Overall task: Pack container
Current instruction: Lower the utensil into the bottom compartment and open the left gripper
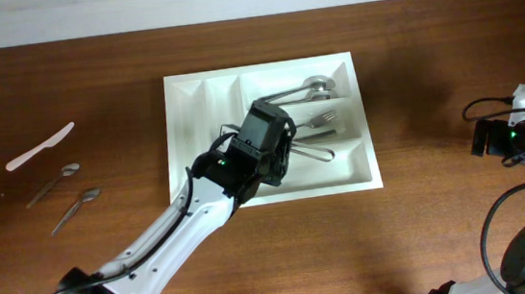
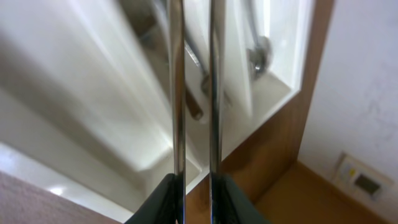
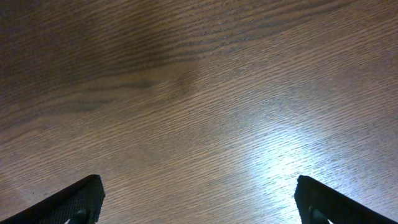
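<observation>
Container [image 1: 186, 125]: large white rectangular plastic tray, laid flat on wooden table [image 1: 350, 254], near centre, edges slightly skewed to table edge. Two narrow compartments seen at left end; three long compartments stacked at right. Metal spoons [image 1: 313, 88] held in far long compartment, fork [image 1: 323, 118] in middle one, tines toward right wall, metal tongs held in left gripper above near one. Middle of tray hidden from overhead. White dividers [image 2: 93, 93] blurred in left wrist view.

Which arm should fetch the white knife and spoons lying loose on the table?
Left. The knife and spoons lie left of the tray, on that arm's side; the right gripper is parked far right.
</observation>
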